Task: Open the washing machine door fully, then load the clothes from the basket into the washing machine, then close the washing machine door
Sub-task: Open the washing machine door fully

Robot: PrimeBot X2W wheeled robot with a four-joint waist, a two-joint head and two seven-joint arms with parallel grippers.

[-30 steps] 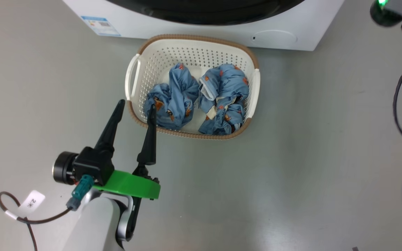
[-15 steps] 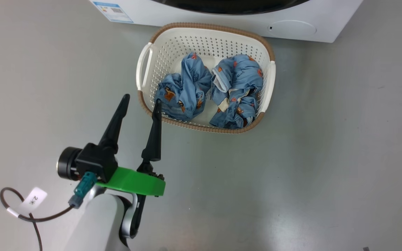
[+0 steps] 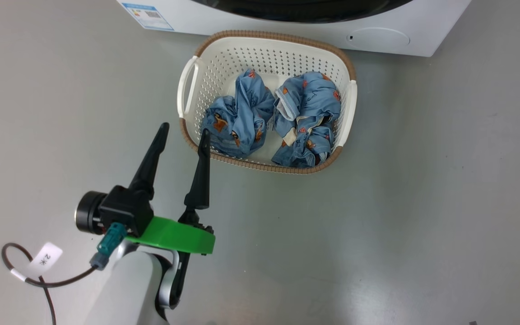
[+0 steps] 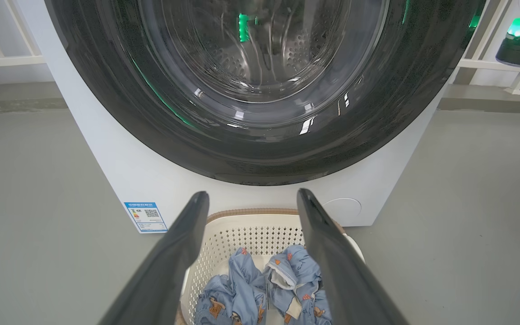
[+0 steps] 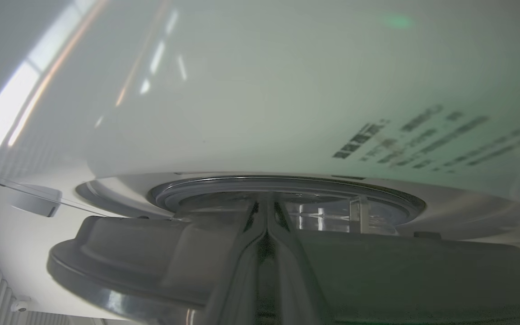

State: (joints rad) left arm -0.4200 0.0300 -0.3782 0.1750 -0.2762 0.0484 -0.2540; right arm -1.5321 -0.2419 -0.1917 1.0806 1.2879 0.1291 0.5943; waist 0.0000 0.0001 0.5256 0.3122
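Hovering left hand [image 3: 185, 127], spread beside basket [image 3: 260, 167]

Floor [image 3: 422, 203]: smooth grey, faintly glossy.
Standing on it:
- white front-loading washing machine [image 3: 422, 22], at the head view's top edge;
- cream perforated basket [image 3: 264, 56], brown-rimmed, just before the machine's base; contact cannot be told.

**Light and picture quality, all three feeds**

Head view: I get bright, even light; the floor [image 3: 422, 203] carries a dull sheen and the basket [image 3: 266, 34] throws only a soft shadow. Left wrist: the washing machine door [image 4: 260, 153] glares with white glints and green streaks; edges bow. Right wrist: soft focus, lettering [image 5: 361, 140] smeared, pale streaks upper left, greenish cast.
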